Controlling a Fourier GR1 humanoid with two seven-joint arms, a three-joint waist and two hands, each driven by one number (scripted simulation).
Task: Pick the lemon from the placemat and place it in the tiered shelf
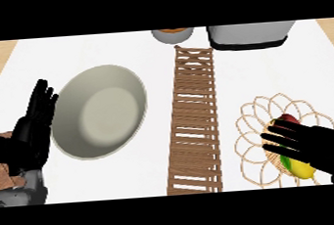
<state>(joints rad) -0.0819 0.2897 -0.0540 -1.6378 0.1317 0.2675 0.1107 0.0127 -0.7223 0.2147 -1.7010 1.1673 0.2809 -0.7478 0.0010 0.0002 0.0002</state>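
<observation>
My right hand (318,148) lies flat, fingers straight, over one lemon (295,164) on one placemat (254,128); left hand (29,129) rests released beside one plate (101,111).

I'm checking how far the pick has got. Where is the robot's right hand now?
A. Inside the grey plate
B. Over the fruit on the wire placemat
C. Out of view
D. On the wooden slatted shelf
B: the black right hand lies across the yellow-green lemon on the round beige wire placemat, fingers straight.

The tiered shelf (193,122) stands between the plate (101,111) at left and the placemat (262,127) bearing the lemon (295,167)
</observation>
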